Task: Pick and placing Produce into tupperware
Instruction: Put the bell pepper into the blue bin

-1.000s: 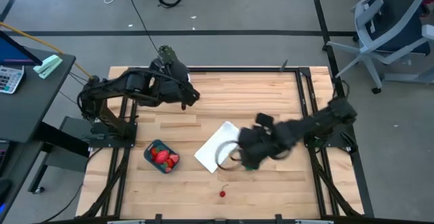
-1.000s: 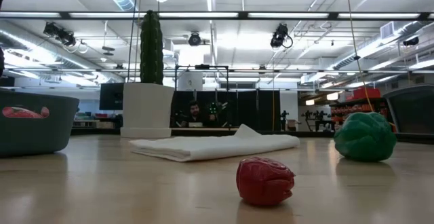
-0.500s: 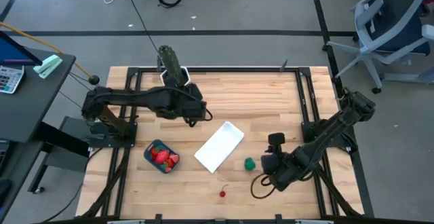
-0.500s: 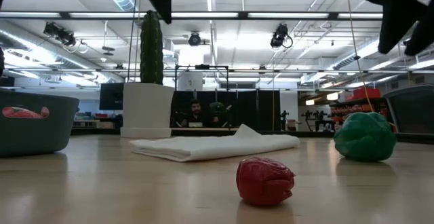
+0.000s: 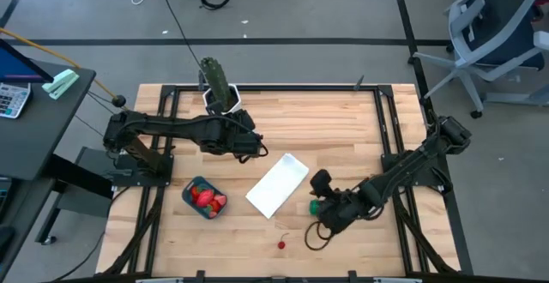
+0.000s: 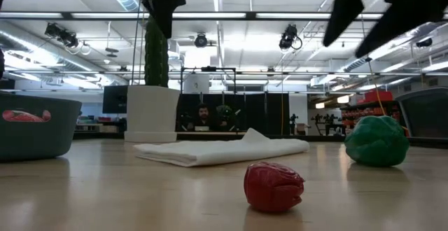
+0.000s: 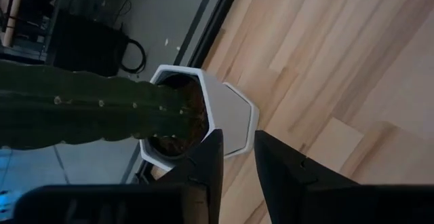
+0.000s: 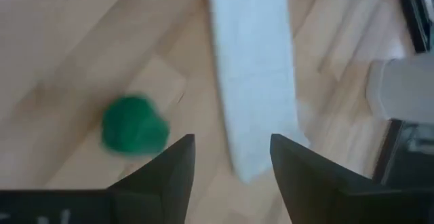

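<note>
The teal tupperware stands near the table's left side and holds several red strawberries; in the low view the tupperware is at the far left. One red fruit lies near the near edge. The green piece rests on the wood. My right gripper hovers open just beside and above it. My left gripper hangs near the cactus, its fingers a narrow gap apart, holding nothing.
A white flat panel lies between the tub and the green piece. A tall green cactus in a white hexagonal pot stands at the far edge. People sit in the room behind.
My right gripper swung off the white panel toward the near right corner, then came back toward the green piece, which its body hid from above before. My left gripper moved down near the cactus.
</note>
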